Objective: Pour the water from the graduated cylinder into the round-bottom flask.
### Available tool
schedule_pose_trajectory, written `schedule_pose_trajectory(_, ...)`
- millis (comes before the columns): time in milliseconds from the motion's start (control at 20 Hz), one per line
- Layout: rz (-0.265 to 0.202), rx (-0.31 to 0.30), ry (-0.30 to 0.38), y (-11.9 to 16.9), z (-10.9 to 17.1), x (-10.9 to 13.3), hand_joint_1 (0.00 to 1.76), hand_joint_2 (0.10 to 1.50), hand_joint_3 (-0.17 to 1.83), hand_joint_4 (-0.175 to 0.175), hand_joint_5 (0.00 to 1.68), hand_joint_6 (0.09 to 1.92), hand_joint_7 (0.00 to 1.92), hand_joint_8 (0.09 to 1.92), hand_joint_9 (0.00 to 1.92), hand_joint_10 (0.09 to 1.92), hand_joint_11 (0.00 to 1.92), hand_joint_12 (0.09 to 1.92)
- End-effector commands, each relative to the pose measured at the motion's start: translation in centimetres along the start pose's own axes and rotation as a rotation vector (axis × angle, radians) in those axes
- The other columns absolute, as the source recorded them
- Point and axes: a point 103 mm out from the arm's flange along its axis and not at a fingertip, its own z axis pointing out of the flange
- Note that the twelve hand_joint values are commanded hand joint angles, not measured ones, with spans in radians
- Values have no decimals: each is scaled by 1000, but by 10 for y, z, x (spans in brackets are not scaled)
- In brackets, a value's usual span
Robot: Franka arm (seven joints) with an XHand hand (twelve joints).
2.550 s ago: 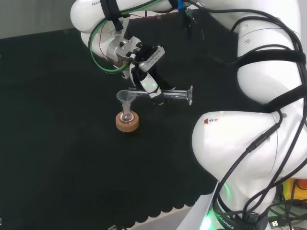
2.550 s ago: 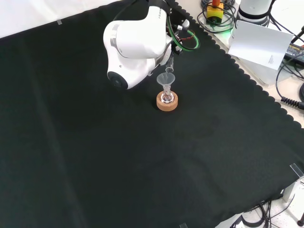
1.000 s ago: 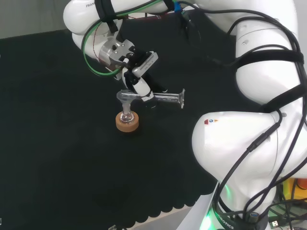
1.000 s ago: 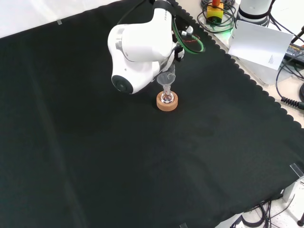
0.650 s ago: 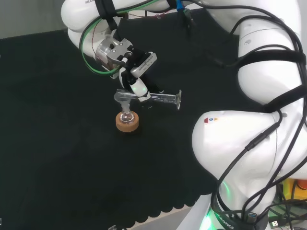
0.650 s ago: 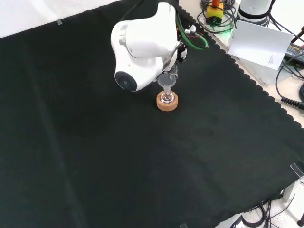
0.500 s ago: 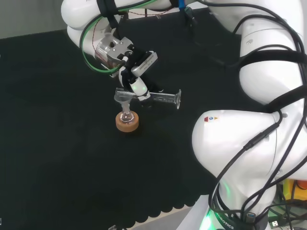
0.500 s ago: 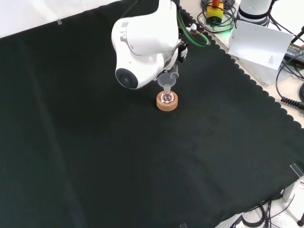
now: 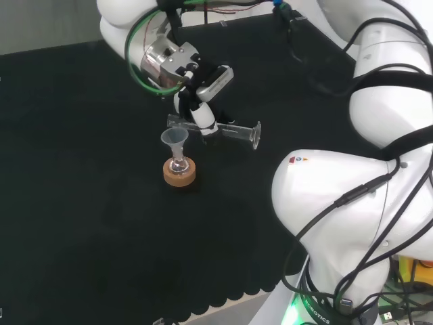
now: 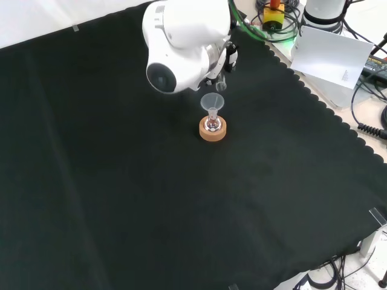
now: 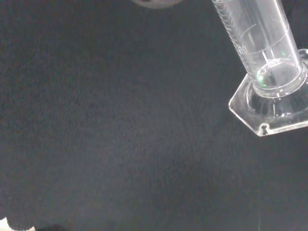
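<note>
From the head view, the small round-bottom glass flask (image 9: 178, 164) sits left on its tan cork ring stand (image 9: 179, 172), a clear funnel (image 9: 175, 140) in its neck. Just right and above, the black and white hand (image 9: 200, 101) has its fingers curled round the clear glass graduated cylinder (image 9: 223, 130), held nearly level, mouth near the funnel's far rim. I judge the pour almost finished; righting the cylinder comes next. The white arm link (image 10: 181, 45) crowds the head view.
</note>
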Motion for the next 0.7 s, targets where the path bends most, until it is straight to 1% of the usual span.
schedule_pose_trajectory(50,-41,-193,68,-12,10,-24,1148,1143,17,-175,923,1108,1506,198,1553,87,1094,787)
schedule_pose_trajectory(200,-65,-244,106,-13,13,-33,1148,1144,18,-175,922,1108,1506,197,1551,87,1093,787)
schedule_pose_trajectory(350,-109,-300,163,-13,17,-41,1148,1144,18,-175,921,1109,1505,196,1550,87,1092,787)
schedule_pose_trajectory(600,-126,-378,194,-10,25,-56,1148,1145,18,-175,919,1113,1504,195,1549,87,1091,786)
schedule_pose_trajectory(700,-136,-397,206,-8,29,-62,1147,1145,18,-175,919,1114,1504,194,1549,87,1090,786)
